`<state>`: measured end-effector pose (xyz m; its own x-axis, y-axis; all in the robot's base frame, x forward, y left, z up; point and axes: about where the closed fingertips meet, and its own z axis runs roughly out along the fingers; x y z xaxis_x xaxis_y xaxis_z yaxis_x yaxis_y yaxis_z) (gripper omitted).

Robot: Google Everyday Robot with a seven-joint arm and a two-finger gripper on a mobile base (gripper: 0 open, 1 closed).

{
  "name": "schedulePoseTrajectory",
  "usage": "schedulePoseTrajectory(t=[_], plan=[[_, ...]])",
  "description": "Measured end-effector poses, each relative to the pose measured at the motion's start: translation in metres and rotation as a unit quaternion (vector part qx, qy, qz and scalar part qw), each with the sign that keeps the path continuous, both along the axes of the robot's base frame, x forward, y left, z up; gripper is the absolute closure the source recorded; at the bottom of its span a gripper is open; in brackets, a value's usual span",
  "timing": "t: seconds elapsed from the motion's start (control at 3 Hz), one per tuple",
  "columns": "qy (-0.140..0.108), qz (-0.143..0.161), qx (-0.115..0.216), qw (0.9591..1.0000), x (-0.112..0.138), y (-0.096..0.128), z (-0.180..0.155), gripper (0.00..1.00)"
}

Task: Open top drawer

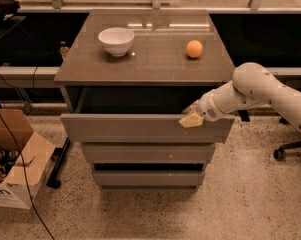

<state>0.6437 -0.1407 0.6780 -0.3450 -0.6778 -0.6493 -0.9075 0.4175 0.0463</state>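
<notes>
Our hand [192, 119] sits on the rim of the top drawer [140, 129] toward 3 o'clock, probably to pull; open or closed, we cannot tell. That drawer juts toward 6 o'clock beneath the counter [150, 66].

My gripper [191, 120] is pale cream-yellow and sits at the upper edge of the top drawer [140, 129]. That drawer's front is flat grey-taupe, with a dark inside behind it. My arm [260, 91] is plain white. The two lower drawer fronts [147, 153] are the same grey. The cabinet top [155, 64] is glossy brown-grey, with a white bowl [116, 40] and an orange sphere [194, 48] on it. The floor [250, 194] is beige and speckled. The cardboard box [20, 159] is tan-brown with a white printed side.
</notes>
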Motion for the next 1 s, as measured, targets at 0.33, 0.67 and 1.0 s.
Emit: schedulePoseTrajectory(t=[0.33, 0.67, 1.0], plan=[[0.002, -0.003, 0.001, 1.0000, -0.0070, -0.0003, -0.0022, 0.16], [0.004, -0.002, 0.002, 1.0000, -0.0082, -0.0005, -0.0042, 0.00], [0.004, -0.002, 0.003, 1.0000, -0.0084, -0.0006, -0.0046, 0.00]])
